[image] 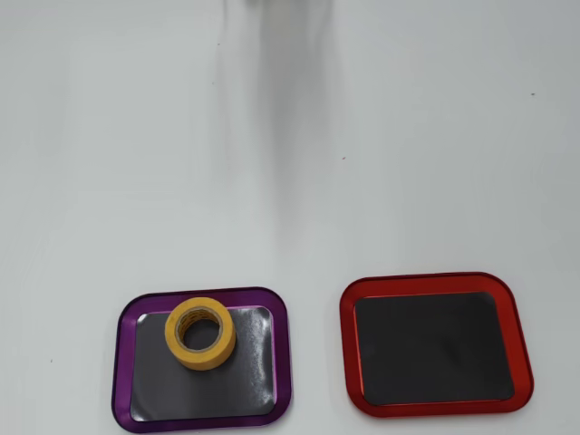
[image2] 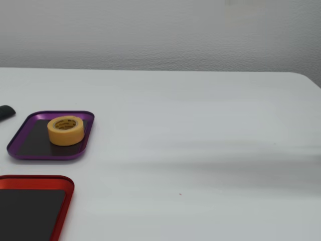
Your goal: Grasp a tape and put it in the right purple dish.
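The yellow tape roll [image: 200,333] lies flat inside the purple-rimmed dish [image: 122,362], in its upper middle part as the overhead view shows it. In the fixed view the tape [image2: 65,130] sits in the right half of the purple dish [image2: 20,148] at the left. The gripper and the arm are out of view in both frames; only a faint blurred shadow streak runs down the top middle of the overhead view.
A red-rimmed tray [image: 349,362] with a dark inner surface lies to the right of the purple dish in the overhead view and nearer the camera in the fixed view [image2: 62,211]. A small dark object [image2: 6,112] sits at the fixed view's left edge. The white table [image: 408,163] spreads beyond.
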You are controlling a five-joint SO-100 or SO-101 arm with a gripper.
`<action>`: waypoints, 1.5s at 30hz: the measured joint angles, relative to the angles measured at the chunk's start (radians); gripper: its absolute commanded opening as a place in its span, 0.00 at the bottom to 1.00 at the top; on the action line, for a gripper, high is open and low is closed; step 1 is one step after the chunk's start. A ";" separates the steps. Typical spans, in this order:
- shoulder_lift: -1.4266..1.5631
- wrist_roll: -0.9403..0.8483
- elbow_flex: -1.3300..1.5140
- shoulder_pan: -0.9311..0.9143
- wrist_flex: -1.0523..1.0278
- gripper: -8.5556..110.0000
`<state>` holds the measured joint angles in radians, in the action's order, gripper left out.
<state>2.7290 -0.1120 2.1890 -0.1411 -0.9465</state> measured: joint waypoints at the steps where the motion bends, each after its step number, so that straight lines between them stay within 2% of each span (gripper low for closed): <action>1: 0.066 0.000 0.067 0.003 -0.005 0.23; 10: 0.615 -0.006 0.589 0.002 -0.011 0.23; 16: 0.618 0.005 0.729 0.014 -0.040 0.23; 23: 0.618 0.201 0.744 0.161 -0.181 0.22; 27: 0.618 0.224 0.749 0.207 -0.204 0.22; 29: 0.618 0.225 0.755 0.207 -0.210 0.19; 33: 0.618 0.229 0.815 0.209 -0.216 0.06; 45: 0.618 0.225 0.868 0.209 -0.216 0.07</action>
<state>3.3471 0.1135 3.0572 0.0675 -1.1628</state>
